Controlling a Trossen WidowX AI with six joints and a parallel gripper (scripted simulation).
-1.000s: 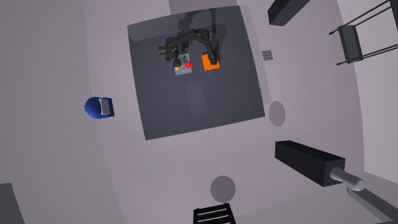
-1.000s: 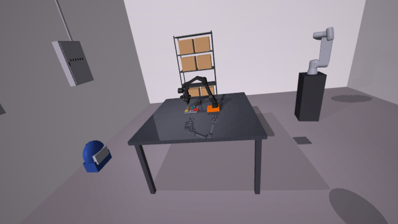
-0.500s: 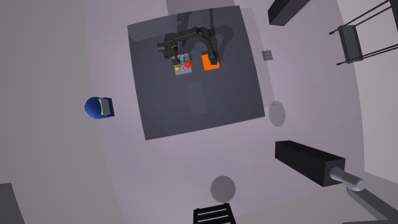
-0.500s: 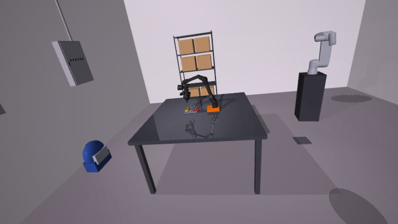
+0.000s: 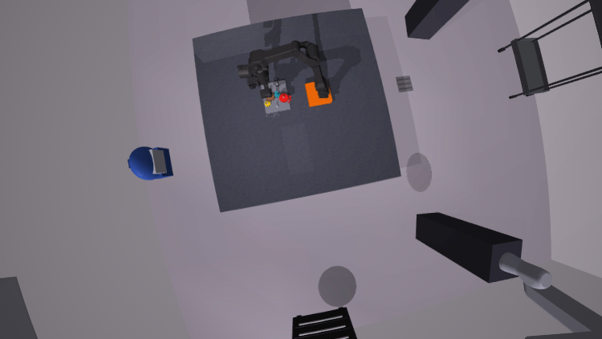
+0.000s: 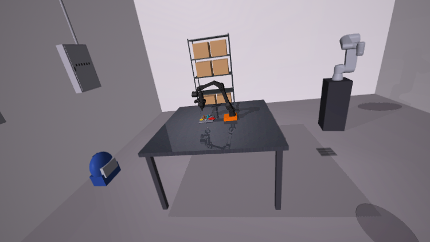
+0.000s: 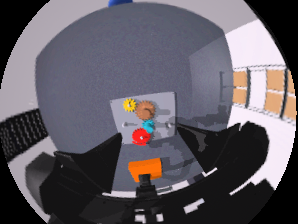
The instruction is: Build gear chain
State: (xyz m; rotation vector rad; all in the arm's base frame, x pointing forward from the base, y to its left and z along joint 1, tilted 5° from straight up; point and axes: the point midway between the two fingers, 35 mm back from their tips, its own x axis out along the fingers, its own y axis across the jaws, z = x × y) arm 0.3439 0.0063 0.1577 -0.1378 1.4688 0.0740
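Observation:
The grey board [image 5: 282, 108] [image 7: 168, 107] lies on the table. The red gear [image 5: 286, 97] [image 6: 211, 118] [image 7: 141, 133] and the yellow gear [image 5: 267, 104] [image 6: 200, 119] [image 7: 132, 106] sit on it. Between them are a larger brown gear [image 7: 145, 110], beside the yellow one, and a small cyan gear [image 7: 148, 125], beside the red one. Neighbouring gears look close or touching; tooth contact and flat seating cannot be told. Bare pegs show at the left [image 7: 125, 124] and right [image 7: 169, 125] in the wrist view. My gripper [image 6: 202, 109] [image 7: 150, 131] is open and empty, above the board.
The orange base block [image 5: 313, 99] [image 6: 230, 118] [image 7: 145, 169] carries my arm beside the board. The dark table [image 5: 336, 143] [image 6: 246, 135] extends around both. No loose gear is discernible on the table. A blue helmet-like object [image 5: 143, 163] [image 6: 100, 164] is beyond the table.

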